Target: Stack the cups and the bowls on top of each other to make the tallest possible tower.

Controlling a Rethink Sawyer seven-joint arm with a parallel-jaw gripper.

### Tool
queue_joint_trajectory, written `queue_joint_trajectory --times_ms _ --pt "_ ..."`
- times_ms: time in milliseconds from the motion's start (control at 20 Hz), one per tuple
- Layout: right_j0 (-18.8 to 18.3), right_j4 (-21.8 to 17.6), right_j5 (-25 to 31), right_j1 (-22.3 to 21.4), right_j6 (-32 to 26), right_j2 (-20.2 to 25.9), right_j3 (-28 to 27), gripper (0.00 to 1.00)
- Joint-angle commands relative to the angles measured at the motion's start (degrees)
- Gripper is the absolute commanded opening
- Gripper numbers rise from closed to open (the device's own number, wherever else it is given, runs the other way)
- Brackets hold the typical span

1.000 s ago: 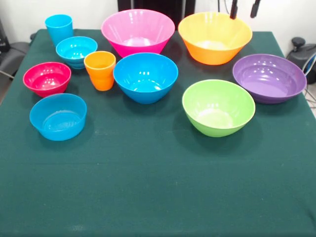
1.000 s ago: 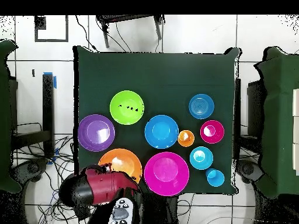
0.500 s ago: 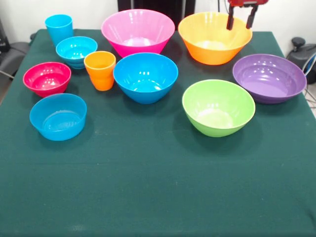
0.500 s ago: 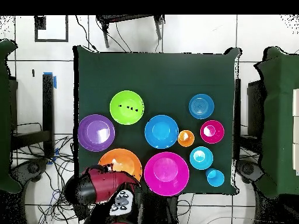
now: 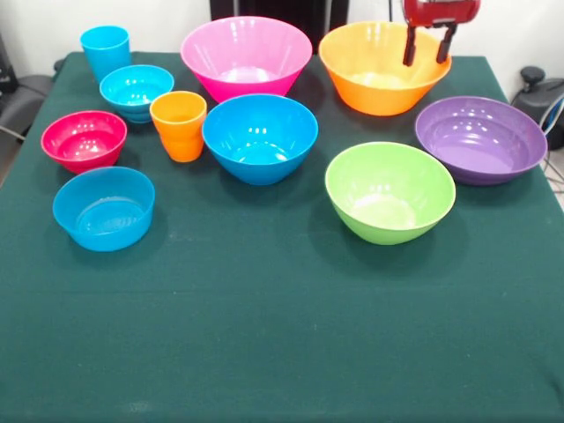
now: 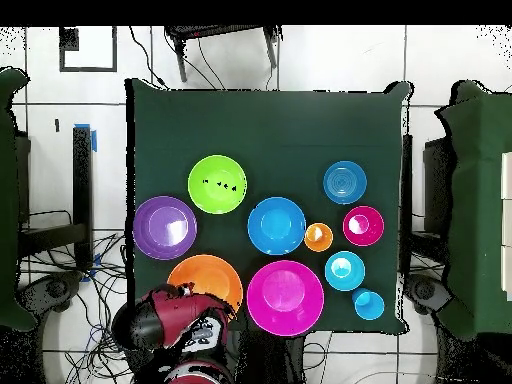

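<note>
All bowls and cups stand apart on the green table; no tower stands. My gripper (image 5: pixel 426 51) is open and empty, its two dark fingers straddling the right rim of the big orange bowl (image 5: pixel 374 75). Left of that bowl is the pink bowl (image 5: pixel 246 57). The purple bowl (image 5: pixel 480 138), green bowl (image 5: pixel 389 191) and large blue bowl (image 5: pixel 260 137) sit nearer. At the left are the orange cup (image 5: pixel 179 125), light blue cup (image 5: pixel 106 51), red bowl (image 5: pixel 84 139) and two small light blue bowls (image 5: pixel 135 91) (image 5: pixel 104 208). The overhead view shows the arm (image 6: pixel 165 325) by the orange bowl (image 6: pixel 205 281).
The table's near half (image 5: pixel 282 335) holds nothing. Other green-covered tables stand at both sides of the table in the overhead view (image 6: pixel 475 190). Cables lie on the floor by the robot's base (image 6: pixel 95 300).
My gripper has come down from the top edge over the orange bowl's right rim. Bowls and cups have not moved.
</note>
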Motion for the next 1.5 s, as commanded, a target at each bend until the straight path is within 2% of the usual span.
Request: queue_joint_trajectory --times_ms 50,350,800,1100,1500 --pt "3.86 1.56 -5.47 4.03 11.43 1.52 -3.53 1.0" --pt "4.77 2.15 -4.33 3.19 12.63 1.79 -3.27 1.0" --pt "2.94 0.52 0.51 -1.47 11.53 1.75 -2.14 1.0" --pt "3.13 0.44 3.93 -4.28 10.27 0.68 -2.8 1.0" --pt "4.52 1.34 6.23 -4.75 9.96 -0.27 -5.2 1.0"
